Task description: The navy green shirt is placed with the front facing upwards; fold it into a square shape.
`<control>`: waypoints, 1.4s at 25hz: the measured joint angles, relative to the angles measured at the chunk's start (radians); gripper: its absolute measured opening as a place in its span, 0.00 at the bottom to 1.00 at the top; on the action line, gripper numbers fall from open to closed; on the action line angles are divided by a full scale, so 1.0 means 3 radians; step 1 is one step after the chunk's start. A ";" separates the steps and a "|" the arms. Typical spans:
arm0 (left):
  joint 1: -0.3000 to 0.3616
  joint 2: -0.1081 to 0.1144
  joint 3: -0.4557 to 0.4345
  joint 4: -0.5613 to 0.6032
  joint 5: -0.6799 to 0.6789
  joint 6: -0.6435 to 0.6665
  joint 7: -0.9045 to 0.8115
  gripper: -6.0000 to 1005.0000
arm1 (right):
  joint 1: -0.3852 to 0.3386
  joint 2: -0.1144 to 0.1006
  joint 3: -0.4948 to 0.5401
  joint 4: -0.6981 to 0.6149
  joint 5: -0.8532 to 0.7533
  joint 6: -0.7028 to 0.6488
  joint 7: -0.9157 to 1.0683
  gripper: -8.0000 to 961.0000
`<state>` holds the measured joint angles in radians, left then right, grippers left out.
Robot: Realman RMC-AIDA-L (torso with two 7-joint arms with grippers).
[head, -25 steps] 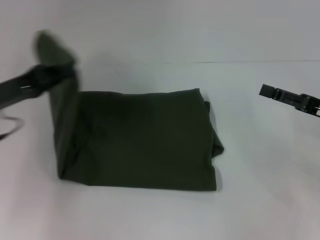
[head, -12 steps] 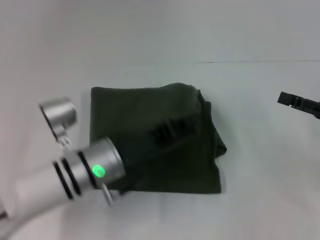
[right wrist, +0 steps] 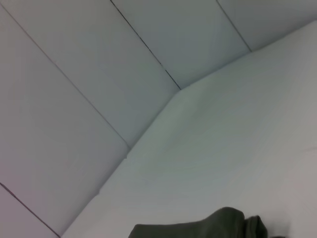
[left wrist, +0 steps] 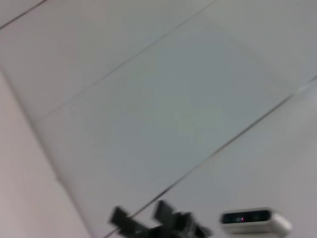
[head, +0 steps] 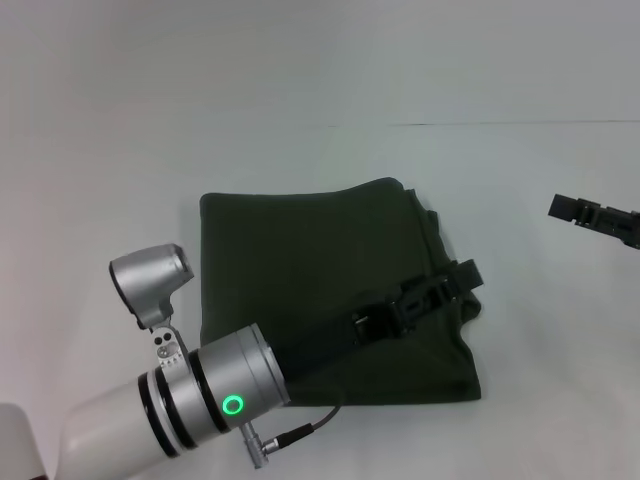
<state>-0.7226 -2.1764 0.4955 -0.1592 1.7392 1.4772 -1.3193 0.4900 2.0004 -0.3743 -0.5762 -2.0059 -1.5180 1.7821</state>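
Silver metal fills the foreground: the left arm's wrist, its green ring light glowing, reaches across from the near-left, and its black left gripper [head: 462, 276] sits over the right-hand edge of the navy green shirt [head: 300, 260]. I can't make out from here whether those fingers are pinching cloth or have let go, they're just a dark shape against dark fabric. What's changed is plain, though: a second ago that gripper was out on the far left with a flap of shirt held high, half a second ago it was sweeping over the middle, and now the flap is down flat and the bundle reads as a compact, nearly square block on the white table [head: 520, 420]. The right edge looks a bit bunched near the gripper, so I'd guess a release and a tidy-up are what's left. Further off to the right, the right gripper [head: 562, 208] hangs clear of the cloth, fingers unreadable.
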 joint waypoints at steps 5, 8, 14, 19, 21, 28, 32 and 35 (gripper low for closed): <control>0.0031 0.0001 -0.0001 0.0083 0.0101 0.0233 -0.0019 0.35 | 0.0037 -0.0021 -0.0024 0.0029 -0.0098 0.0090 0.0181 0.94; 0.0121 0.0015 -0.0016 0.0246 0.0116 0.0413 -0.0046 0.41 | 0.0060 -0.0056 -0.0114 0.0029 -0.0118 0.0104 0.0356 0.94; 0.0368 0.0032 0.0047 0.0881 0.0123 0.0619 -0.0054 0.55 | 0.0144 -0.0170 -0.0294 0.0028 -0.0132 0.0099 0.0844 0.94; 0.0599 0.0040 -0.0027 0.1409 0.0084 0.0475 -0.0102 0.81 | 0.0221 -0.0242 -0.0318 0.0028 -0.0172 0.0169 0.1154 0.94; 0.0646 0.0044 -0.0112 0.1543 0.0068 0.0307 -0.0189 0.89 | 0.0270 -0.0267 -0.0347 0.0028 -0.0236 0.0225 0.1280 0.94; 0.0665 0.0059 -0.0284 0.1704 0.0066 -0.0350 -0.0460 0.93 | 0.0400 -0.0277 -0.0438 0.0029 -0.0410 0.0409 0.1475 0.94; 0.0596 0.0064 -0.0267 0.1746 0.0065 -0.0786 -0.0623 0.93 | 0.0420 -0.0240 -0.0446 0.0029 -0.0408 0.0422 0.1465 0.94; 0.0530 0.0064 -0.0263 0.1771 0.0064 -0.1049 -0.0619 0.93 | 0.0431 -0.0213 -0.0446 0.0029 -0.0408 0.0423 0.1458 0.94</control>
<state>-0.5635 -2.1571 0.4165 0.3721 1.7585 1.1624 -1.5050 0.6192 1.9364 -0.5080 -0.5675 -2.1284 -1.3912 2.2195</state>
